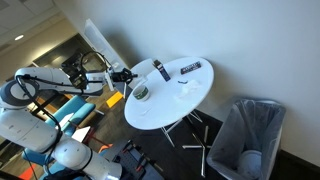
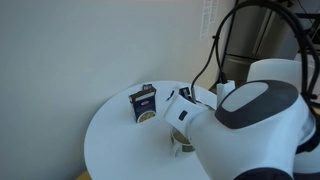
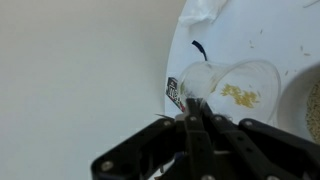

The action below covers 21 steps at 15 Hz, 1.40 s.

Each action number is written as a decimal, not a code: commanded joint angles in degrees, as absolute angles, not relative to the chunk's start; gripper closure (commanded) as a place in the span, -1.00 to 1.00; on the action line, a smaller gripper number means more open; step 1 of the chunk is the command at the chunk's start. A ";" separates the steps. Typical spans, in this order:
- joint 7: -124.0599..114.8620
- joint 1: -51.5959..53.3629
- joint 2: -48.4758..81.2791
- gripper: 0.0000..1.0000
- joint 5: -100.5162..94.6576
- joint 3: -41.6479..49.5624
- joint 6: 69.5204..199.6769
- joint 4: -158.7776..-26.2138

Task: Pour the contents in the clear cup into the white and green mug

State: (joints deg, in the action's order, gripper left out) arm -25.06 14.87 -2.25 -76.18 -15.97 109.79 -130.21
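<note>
In the wrist view my gripper (image 3: 196, 106) is shut, pinching the rim of the clear cup (image 3: 236, 82). The cup is tipped over the white table (image 3: 250, 30), and yellowish crumbs (image 3: 240, 96) lie against its wall. At the right edge of that view a curved pale rim with grainy contents shows, the white and green mug (image 3: 311, 108). In an exterior view the mug (image 1: 141, 92) sits near the table's edge, just below and beside my gripper (image 1: 127, 75). The cup is too small to make out there. In the other exterior view my arm (image 2: 245, 125) hides the cup but not the mug.
A tall dark box (image 1: 160, 70) and a flat dark bar (image 1: 190, 68) lie farther back on the round table (image 1: 185, 95). A dark labelled box (image 2: 143, 103) stands near the wall. A grey bin (image 1: 250, 135) stands on the floor beside the table.
</note>
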 commanded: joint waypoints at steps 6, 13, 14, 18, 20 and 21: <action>-20.31 13.69 -3.58 0.98 -64.82 -13.57 113.95 -128.53; -16.88 9.07 -11.00 0.98 -48.06 -7.01 121.95 -129.72; -15.77 8.11 -12.27 0.98 -45.09 -5.71 123.20 -129.72; -10.71 4.21 -15.96 0.98 -32.49 -0.74 127.21 -129.28; -9.45 2.27 -17.07 0.98 -26.68 0.75 127.91 -129.09; -10.26 0.91 -17.29 0.98 -25.94 0.77 127.36 -128.85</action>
State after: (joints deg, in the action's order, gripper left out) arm -10.94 3.66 -15.44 -30.47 0.23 126.58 -128.47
